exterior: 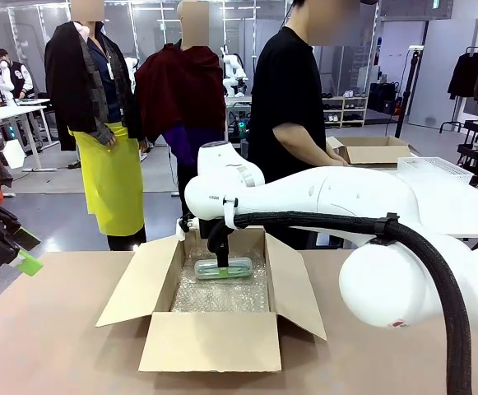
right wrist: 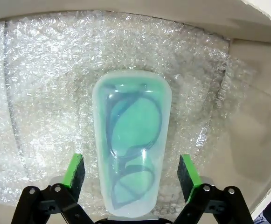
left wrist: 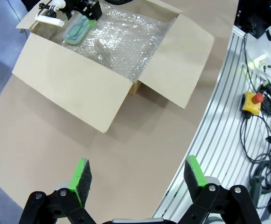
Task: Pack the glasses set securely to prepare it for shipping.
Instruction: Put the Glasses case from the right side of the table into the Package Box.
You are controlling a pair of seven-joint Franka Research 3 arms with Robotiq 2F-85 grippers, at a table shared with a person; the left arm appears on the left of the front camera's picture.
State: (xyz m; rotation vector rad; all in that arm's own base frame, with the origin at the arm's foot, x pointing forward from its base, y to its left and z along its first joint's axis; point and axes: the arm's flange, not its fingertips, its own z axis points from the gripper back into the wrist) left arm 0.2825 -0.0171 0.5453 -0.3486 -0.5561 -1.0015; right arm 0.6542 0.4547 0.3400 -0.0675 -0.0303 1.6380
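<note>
Right gripper (right wrist: 131,170) hangs spread inside one open box (right wrist: 261,121). Its two green pads (right wrist: 75,171), at 8 and 4 o'clock, straddle one mint case (right wrist: 130,130) without touching it. The case lies flat on bubble wrap (right wrist: 42,70), running 6 to 12 o'clock, with free wrap all round and box walls at 12 and 3. Left gripper (left wrist: 138,172), also spread and empty, hovers over bare table (left wrist: 56,154). From there the box, four flaps out, sits at 11 o'clock.

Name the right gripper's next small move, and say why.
Probably lift the right gripper straight up out of the cardboard box: its jaws stand open, clear of the mint green glasses case, which already lies flat on the bubble wrap.
</note>
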